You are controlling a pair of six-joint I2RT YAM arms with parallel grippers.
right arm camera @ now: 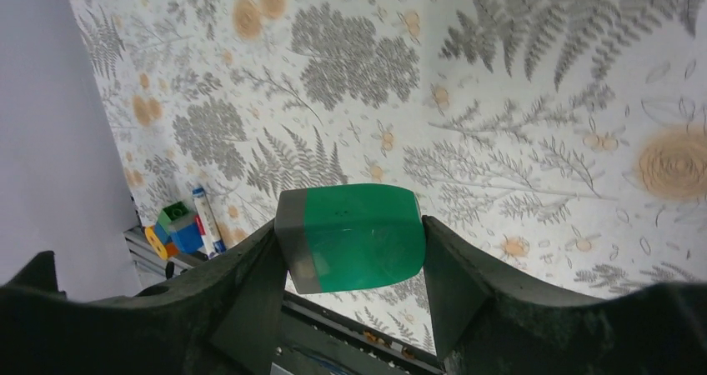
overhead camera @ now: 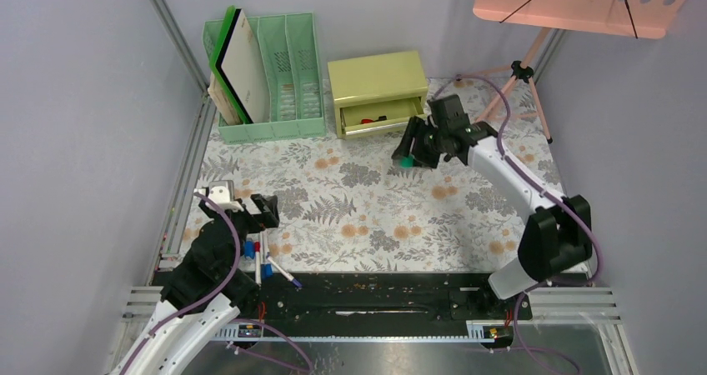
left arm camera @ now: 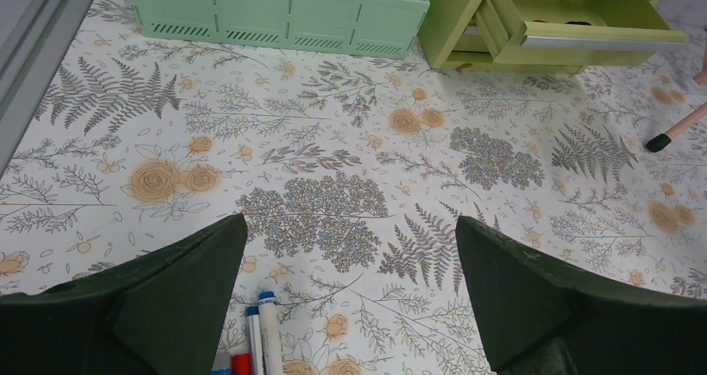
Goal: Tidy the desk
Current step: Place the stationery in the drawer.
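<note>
The desk point(overhead camera: 375, 200) has a pale covering printed with grey ferns and orange flowers. My right gripper point(overhead camera: 410, 152) hangs above its far middle, just in front of the yellow-green drawer chest point(overhead camera: 377, 79). It is shut on a green block with a grey end point(right arm camera: 358, 237), held off the surface between both fingers. My left gripper point(overhead camera: 246, 204) stands open well above the near left of the desk point(left arm camera: 333, 142), with nothing between its fingers. Several markers point(left arm camera: 267, 333) lie just under and behind its left finger.
The chest's lower drawer point(overhead camera: 379, 117) is pulled open with something red inside. A mint green file rack point(overhead camera: 275, 75) with boards stands at the back left. A pink stand on a tripod point(overhead camera: 575, 4) is at the back right. Toy blocks point(right arm camera: 175, 225) sit by the markers.
</note>
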